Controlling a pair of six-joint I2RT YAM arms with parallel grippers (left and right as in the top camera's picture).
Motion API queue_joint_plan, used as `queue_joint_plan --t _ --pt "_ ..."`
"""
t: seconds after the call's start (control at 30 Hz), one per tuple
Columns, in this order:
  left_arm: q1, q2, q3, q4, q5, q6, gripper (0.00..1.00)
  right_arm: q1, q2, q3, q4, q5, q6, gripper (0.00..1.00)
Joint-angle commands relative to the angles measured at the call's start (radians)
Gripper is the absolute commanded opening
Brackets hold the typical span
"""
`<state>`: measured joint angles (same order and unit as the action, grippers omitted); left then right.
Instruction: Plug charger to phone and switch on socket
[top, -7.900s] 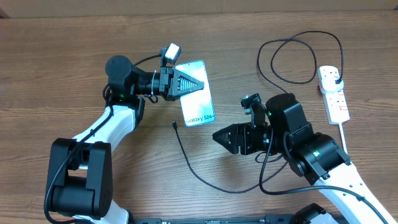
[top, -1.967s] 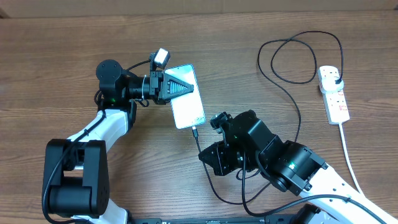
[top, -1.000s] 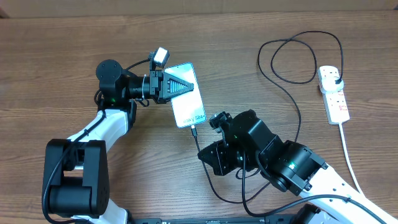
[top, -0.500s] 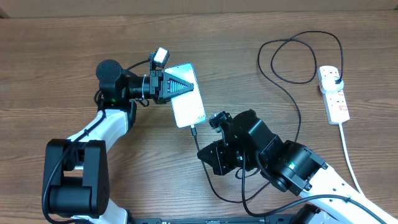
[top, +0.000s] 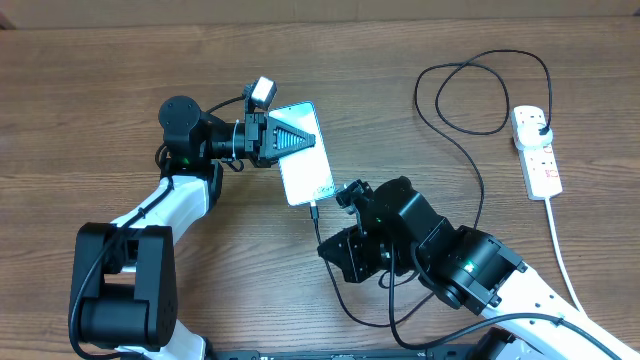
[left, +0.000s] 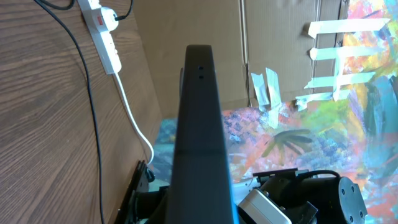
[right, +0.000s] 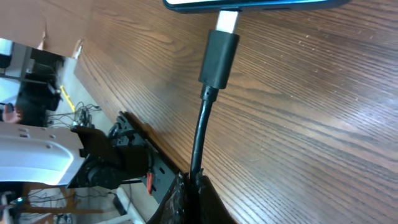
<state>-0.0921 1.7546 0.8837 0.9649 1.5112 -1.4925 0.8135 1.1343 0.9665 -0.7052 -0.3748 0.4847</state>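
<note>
— What have the left jaws got?
— They're clenched on the phone (top: 308, 172); its lower end sticks out past them.
— The right jaws?
— Grasping the charger (right: 217, 57) cable just behind the connector, whose tip sits at the phone's port with metal showing.
— The socket (top: 538, 155)?
— Flat on the worktop (top: 100, 80), well apart from both jaws.

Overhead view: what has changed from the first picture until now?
The right gripper has moved left and taken hold of the charger, whose tip lay loose on the table before. The tip now sits at the phone's lower edge, with some metal still showing. The left gripper and the phone have shifted a little to the left. The socket has stayed in place.
</note>
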Motion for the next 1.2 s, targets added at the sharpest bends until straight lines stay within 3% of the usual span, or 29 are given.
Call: queue_joint_plan --t 0.0,0.8,0.93,1.17 --pt "-0.015 -0.01 0.001 0.006 0.069 0.016 0.04 -0.004 -0.006 0.0 0.018 0.102 -0.05 0.04" --pt "-0.02 -0.01 0.0 0.005 0.069 0.05 0.04 -0.005 -0.006 0.003 0.109 0.152 -0.074 0.05" --pt "-0.019 -0.01 0.001 0.005 0.069 0.066 0.04 -0.005 -0.006 0.003 0.063 0.149 -0.074 0.13" --pt "-0.019 -0.01 0.001 0.005 0.051 0.08 0.04 -0.003 -0.057 0.044 0.014 0.116 -0.074 0.52"
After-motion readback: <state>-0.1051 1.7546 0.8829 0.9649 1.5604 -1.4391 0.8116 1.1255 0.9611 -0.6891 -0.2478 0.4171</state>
